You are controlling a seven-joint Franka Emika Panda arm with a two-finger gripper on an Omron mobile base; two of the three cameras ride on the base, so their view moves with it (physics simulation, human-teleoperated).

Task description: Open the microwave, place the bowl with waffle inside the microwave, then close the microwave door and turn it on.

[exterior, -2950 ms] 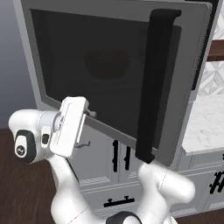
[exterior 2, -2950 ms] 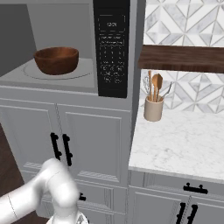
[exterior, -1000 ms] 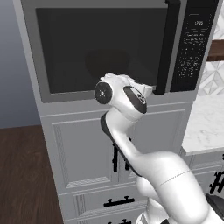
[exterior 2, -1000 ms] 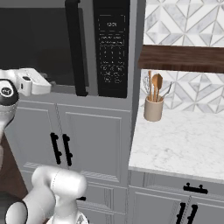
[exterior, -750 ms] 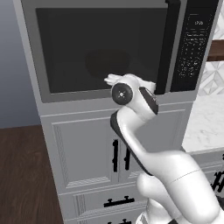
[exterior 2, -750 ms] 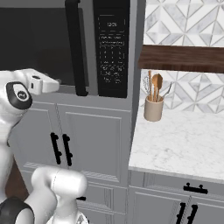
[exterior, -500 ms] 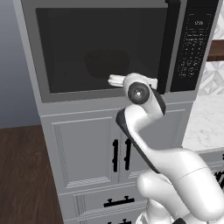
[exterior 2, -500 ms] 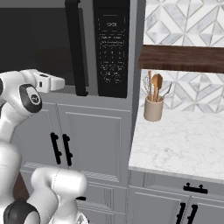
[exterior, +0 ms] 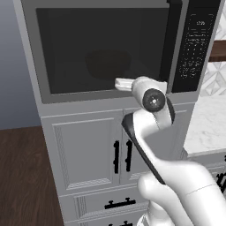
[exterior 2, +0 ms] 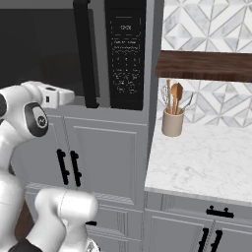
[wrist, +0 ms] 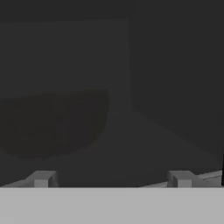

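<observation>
The microwave door (exterior: 66, 48) is shut flush, its black bar handle (exterior 2: 84, 54) standing beside the keypad panel (exterior 2: 125, 54). Behind the dark window the bowl (exterior: 108, 64) shows as a dim rounded shape, seen again in the hand view as the bowl (wrist: 52, 122). The waffle is hidden. My gripper (exterior: 120, 83) is held at the lower edge of the window, left of the handle, pointing at the glass. In the hand view the gripper (wrist: 111, 179) is open, its two fingertips (wrist: 41, 178) wide apart with nothing between them.
Grey panelled cabinet doors (exterior: 88, 150) with short black handles sit below the microwave. To the right is a marble counter (exterior 2: 206, 162) with a utensil jar (exterior 2: 172, 120) under a dark wooden shelf (exterior 2: 206, 64).
Three seconds ago the door stood open with the bowl in the cavity; it is now shut. Over the last second my hand has slid right along the door front towards the handle.
</observation>
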